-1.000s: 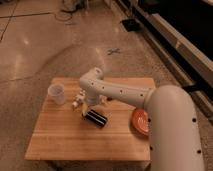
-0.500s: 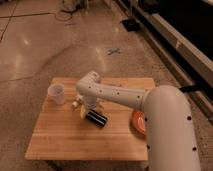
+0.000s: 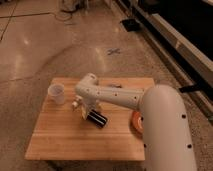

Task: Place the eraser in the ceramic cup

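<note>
The eraser (image 3: 98,119), a small black block with thin pale stripes, lies on the wooden table (image 3: 60,137) near its middle. The ceramic cup (image 3: 56,93), plain white, stands upright at the table's far left. My gripper (image 3: 85,111) hangs from the white arm (image 3: 115,96) just left of the eraser, low over the table, between the eraser and the cup. It sits at the eraser's left end; I cannot tell whether it touches it. The cup is about a hand's width to the left of the gripper.
An orange patterned bowl (image 3: 136,122) sits at the table's right side, partly hidden by my arm. A small pale object (image 3: 75,104) lies by the gripper. A small dark item (image 3: 116,85) lies at the table's far edge. Bare floor surrounds the table.
The arm's end has shifted slightly left and down toward the eraser's left end. The eraser and cup have not moved.
</note>
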Motion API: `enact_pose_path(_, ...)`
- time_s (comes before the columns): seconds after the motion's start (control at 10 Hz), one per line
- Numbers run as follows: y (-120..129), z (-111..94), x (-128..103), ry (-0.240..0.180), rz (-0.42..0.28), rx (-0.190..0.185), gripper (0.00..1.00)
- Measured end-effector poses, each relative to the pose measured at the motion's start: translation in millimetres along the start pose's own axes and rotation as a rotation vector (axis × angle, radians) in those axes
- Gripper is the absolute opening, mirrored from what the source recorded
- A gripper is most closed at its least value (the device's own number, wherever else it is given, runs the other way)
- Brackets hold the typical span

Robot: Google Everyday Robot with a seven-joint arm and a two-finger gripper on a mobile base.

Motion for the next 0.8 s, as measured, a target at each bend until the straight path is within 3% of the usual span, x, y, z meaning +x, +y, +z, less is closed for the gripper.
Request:
enact_pose_path(0.3,-5.5,-4.2,1.3,0.002,0.006,0.013,0.13)
enact_pose_path(0.5,-9.5,-17.2,10.8,0.019,0.008,0.030,0.00)
enact_pose_path(0.8,-15.5,-47.4,37.5,0.072,-0.014,0.067,0.00)
